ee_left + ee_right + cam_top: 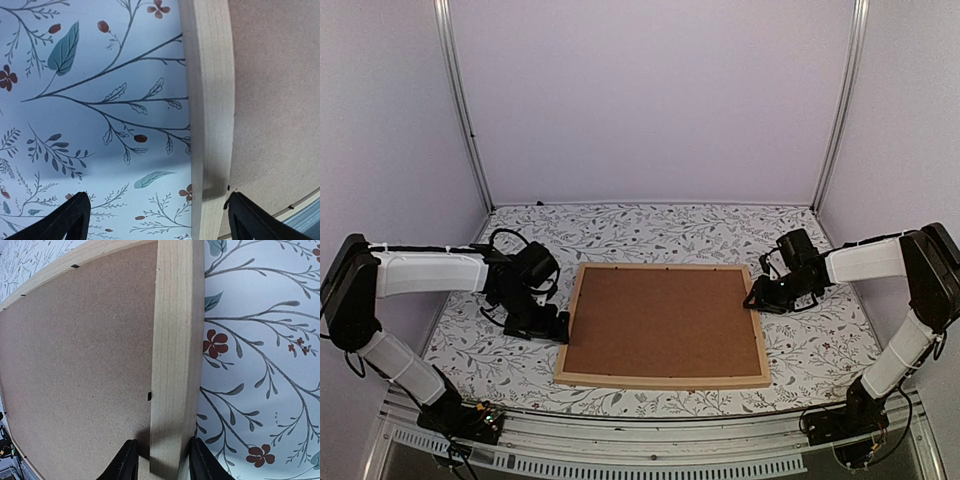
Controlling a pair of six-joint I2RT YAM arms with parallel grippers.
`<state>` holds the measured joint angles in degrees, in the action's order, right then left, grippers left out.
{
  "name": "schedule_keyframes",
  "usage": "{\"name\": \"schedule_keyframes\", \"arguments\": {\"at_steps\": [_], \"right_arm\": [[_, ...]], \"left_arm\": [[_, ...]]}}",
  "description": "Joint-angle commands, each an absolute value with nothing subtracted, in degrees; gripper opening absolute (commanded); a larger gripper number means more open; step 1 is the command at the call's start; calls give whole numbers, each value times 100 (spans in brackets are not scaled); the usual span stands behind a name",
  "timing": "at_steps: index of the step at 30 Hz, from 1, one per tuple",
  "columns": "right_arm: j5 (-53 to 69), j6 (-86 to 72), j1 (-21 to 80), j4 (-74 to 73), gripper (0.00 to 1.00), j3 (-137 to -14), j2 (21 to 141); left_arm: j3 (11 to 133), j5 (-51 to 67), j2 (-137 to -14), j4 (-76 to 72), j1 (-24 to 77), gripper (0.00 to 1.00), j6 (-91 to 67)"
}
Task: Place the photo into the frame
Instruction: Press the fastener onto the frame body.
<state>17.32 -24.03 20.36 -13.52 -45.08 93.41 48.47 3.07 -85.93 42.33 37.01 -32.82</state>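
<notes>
The light wood frame [665,381] lies flat in the middle of the table, with a plain brown backing board [665,320] filling it. The photo is hidden. At the frame's left edge my left gripper [558,325] stands open. Its fingers straddle the left rail [210,100] with a wide gap, one over the cloth and one over the board [275,100]. My right gripper [755,297] is part open around the frame's right rail [175,340]. One finger faces the inner side by the board [80,365], the other the outer side.
A floral tablecloth [650,232] covers the table. Pale walls and two metal posts [465,110] close in the back and sides. The arm bases sit on the metal front edge [640,440].
</notes>
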Motion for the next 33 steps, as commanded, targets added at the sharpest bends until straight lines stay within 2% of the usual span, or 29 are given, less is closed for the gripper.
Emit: {"name": "schedule_keyframes", "arguments": {"at_steps": [1,33], "right_arm": [[1727,-2373,2092,-1402,36,-4324,9562],[1735,-2378,2092,-1362,36,-4245,9536]], "left_arm": [[4790,208,-8584,4248,3765,98,-3334],[4914,165,-9174,4245,3979,99,-3428]]}}
